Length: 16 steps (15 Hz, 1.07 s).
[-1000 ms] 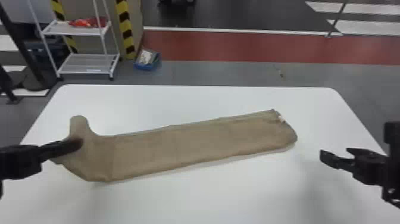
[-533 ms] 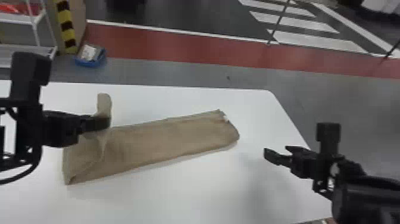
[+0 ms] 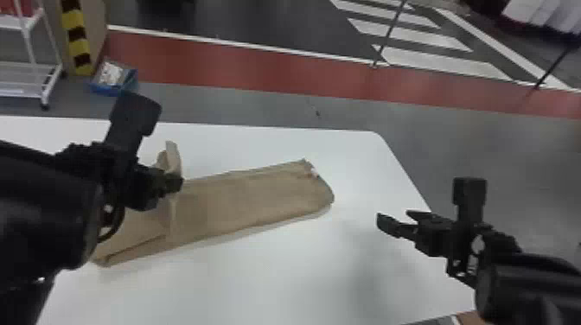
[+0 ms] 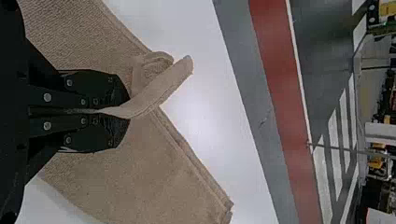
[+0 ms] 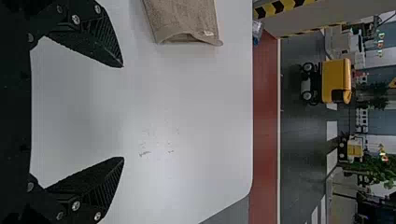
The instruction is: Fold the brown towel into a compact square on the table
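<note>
Bin [image 3: 103, 90] w/ white stuff [image 3: 110, 74], L end effector [image 3: 176, 182] tight on towel [image 3: 246, 194], R end effector [image 3: 393, 215] wide

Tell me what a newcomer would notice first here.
Probably the long brown cloth towel slanting across the flat white table, a flap pinched in the left arm's black fingers. Then the right arm's open black fingers over the table's right side, and the red floor stripe beyond.

Head view looks down, wrist views closer, sharing the table [image 3: 276, 285].
</note>
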Available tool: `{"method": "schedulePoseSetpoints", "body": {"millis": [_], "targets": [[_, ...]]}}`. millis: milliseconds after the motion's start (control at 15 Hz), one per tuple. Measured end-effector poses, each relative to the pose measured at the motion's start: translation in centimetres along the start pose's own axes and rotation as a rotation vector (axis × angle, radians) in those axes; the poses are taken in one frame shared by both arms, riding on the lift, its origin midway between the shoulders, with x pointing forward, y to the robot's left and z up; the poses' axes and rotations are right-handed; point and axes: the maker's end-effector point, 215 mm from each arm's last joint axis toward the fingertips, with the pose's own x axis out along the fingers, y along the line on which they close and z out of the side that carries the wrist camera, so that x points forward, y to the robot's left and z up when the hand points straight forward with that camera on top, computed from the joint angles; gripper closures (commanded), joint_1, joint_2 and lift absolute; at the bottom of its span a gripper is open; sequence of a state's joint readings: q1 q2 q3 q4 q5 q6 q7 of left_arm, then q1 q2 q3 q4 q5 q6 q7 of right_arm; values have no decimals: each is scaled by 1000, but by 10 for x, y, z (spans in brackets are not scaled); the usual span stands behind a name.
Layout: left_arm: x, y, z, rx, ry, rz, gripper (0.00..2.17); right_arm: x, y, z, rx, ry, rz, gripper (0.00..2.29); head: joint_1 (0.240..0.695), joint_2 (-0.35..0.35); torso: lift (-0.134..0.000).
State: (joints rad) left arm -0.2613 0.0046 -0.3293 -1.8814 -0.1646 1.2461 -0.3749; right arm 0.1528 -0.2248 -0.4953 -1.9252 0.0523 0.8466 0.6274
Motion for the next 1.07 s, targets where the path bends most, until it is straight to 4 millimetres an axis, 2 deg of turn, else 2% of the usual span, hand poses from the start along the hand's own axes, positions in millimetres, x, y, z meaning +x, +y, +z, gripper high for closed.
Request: {"method": "schedulePoseSetpoints", "body": {"millis": [67,133,200,467,667,867,933,1067], "targets": [[10,-2,5,30,-12,22,1382,1,-2,-1,2,0,0,201,695,-350,-123],[17,-6,10,55,-19,33,326,1,-2,-1,3,1,0,201,695,-350,-123],[22,-15,12,79,-20,27,-2,2,-4,-2,3,2,-1,201,695,-350,-123],[25,-51,8,121,-2,-43,26,8,-6,9,1,-8,1,201,695,-350,-123],[21,-73,-3,125,13,-82,26,16,6,19,1,-9,20,201,695,-350,-123],[10,-81,-3,108,-7,-96,29,28,36,32,-7,-11,67,201,695,-350,-123],[4,-78,1,91,-25,-95,29,31,49,40,-13,-18,85,201,695,-350,-123],[-12,-61,6,17,-68,-90,36,42,89,63,-30,-48,143,201,695,-350,-123]]}}
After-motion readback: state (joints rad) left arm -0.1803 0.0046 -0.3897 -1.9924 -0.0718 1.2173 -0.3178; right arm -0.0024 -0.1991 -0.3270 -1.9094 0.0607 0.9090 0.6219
